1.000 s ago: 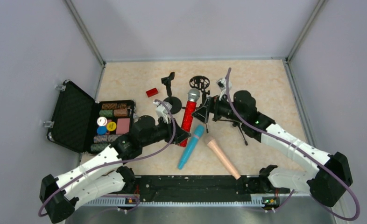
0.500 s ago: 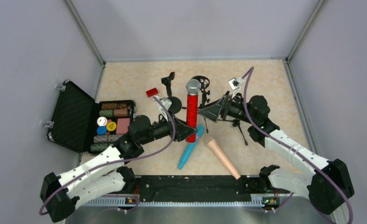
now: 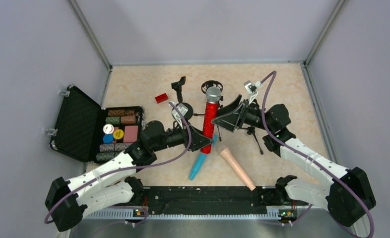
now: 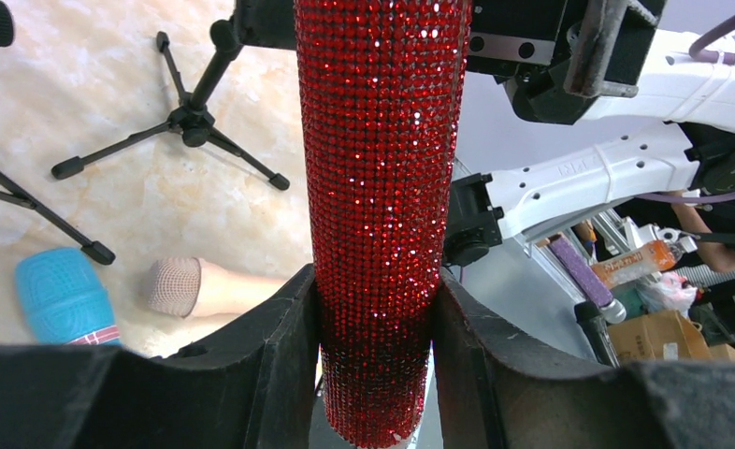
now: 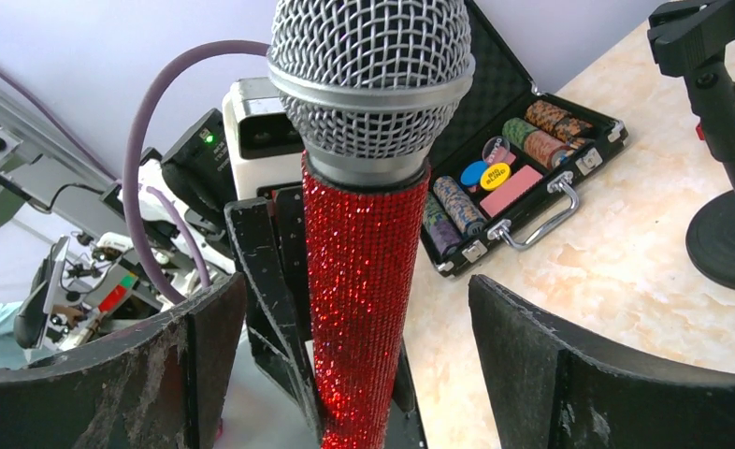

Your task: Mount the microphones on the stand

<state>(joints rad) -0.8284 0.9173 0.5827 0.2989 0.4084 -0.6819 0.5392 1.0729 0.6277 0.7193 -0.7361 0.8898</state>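
Left wrist, red microphone (image 4: 382, 168) clamped in left hand (image 4: 375, 323)

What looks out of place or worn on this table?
An open black case of poker chips sits at the left of the table, unrelated to microphones. The pads on the right arm's jaws look scuffed and crumbly at their edges. The cyan microphone and pink microphone simply lie flat.
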